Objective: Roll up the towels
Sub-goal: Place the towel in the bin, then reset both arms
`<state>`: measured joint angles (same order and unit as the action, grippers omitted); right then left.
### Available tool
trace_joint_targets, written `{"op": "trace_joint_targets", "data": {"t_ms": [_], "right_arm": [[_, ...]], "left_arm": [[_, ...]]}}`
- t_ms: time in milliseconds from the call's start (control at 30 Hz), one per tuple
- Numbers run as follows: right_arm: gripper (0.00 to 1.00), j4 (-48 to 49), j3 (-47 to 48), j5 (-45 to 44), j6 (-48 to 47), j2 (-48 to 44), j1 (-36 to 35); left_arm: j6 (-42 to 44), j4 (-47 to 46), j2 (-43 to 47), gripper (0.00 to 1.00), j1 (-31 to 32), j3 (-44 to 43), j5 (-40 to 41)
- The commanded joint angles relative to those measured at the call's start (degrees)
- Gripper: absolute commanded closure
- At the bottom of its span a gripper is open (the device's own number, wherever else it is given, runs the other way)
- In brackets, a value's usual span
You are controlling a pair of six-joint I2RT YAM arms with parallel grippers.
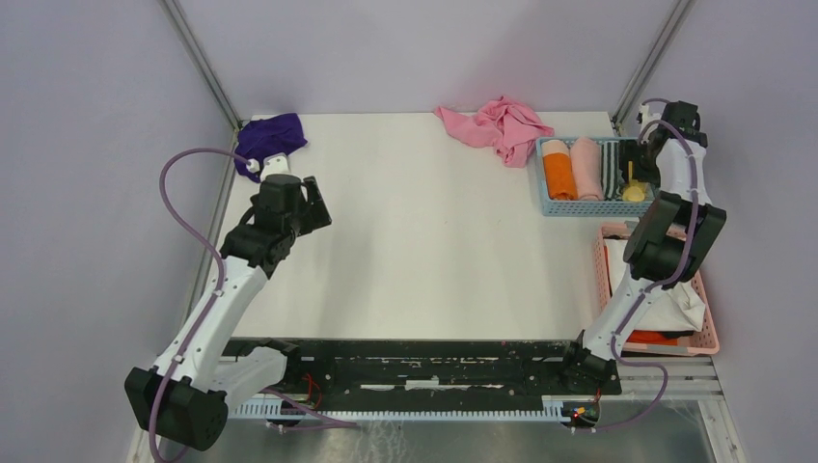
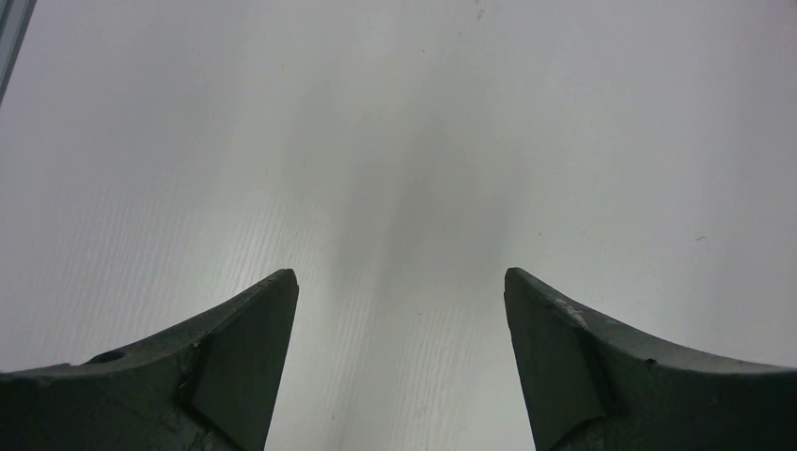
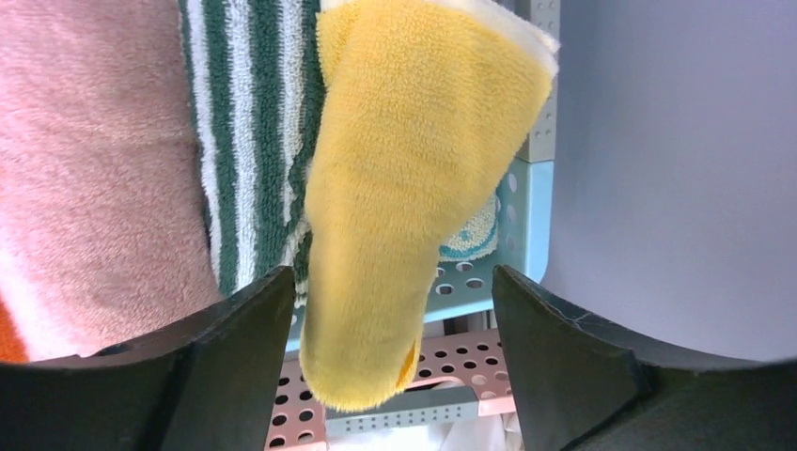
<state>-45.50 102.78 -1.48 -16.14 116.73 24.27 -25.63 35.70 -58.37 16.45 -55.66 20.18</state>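
Done: orange roll (image 1: 558, 174), pink roll (image 3: 94, 169) and striped roll (image 3: 254, 141) sit in the basket (image 3: 522, 216).
Left: the purple towel (image 1: 272, 135), beyond the left pincer (image 2: 401, 272), lies loose, and so does the pink cloth (image 1: 497, 127), well left of the right pincer (image 3: 392, 272).
Right pincer: jaws wide apart, gripping nothing. The yellow towel (image 3: 404, 188) lies between them, slumped inside the basket.
Left pincer: jaws apart, empty, above bare tabletop (image 2: 404, 141).

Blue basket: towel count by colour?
Orange towel: 1
Pink towel: 1
Green-and-white striped towel: 1
Yellow towel: 1, lying inside the rim
Teal-and-white towel: 1, mostly hidden under the yellow one
Total: 5 in the blue basket
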Motion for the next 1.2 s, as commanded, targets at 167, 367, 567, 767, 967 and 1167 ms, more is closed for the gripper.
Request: {"op": "trace_joint_targets", "data": {"t_ms": [167,367,567,767,967,1167], "right_arm": [[0.03,8.32,-8.56,3.23,6.77,-15.77,-0.03],[0.00,17.72,-21.81,5.41,20.96,-36.08,-0.11],[0.00,20.36,-33.11,-1.59,24.43,-57.68,-9.60],[0.00,19.75,-42.32,-7.73,23.55,-76.34,-20.63],[0.00,19.23,-51.25,-8.62,25.05,-88.85,-25.09],[0.00,19.57,-57.37,-12.21,25.76,-95.47,-28.12]], "left_arm": [[4.72,-4.44,3.63,0.12,-0.28,0.27,-5.22],[5.06,-6.57,8.92,0.12,-0.45,0.57,-8.42],[3.95,-8.11,16.21,0.02,-0.45,2.56,-6.11],[2.48,-6.40,21.35,0.01,-0.45,2.64,-5.38],[1.80,-5.76,26.84,0.01,-0.45,5.58,-3.35],[1.26,-9.61,30.56,0.01,-0.45,9.14,-2.67]]}}
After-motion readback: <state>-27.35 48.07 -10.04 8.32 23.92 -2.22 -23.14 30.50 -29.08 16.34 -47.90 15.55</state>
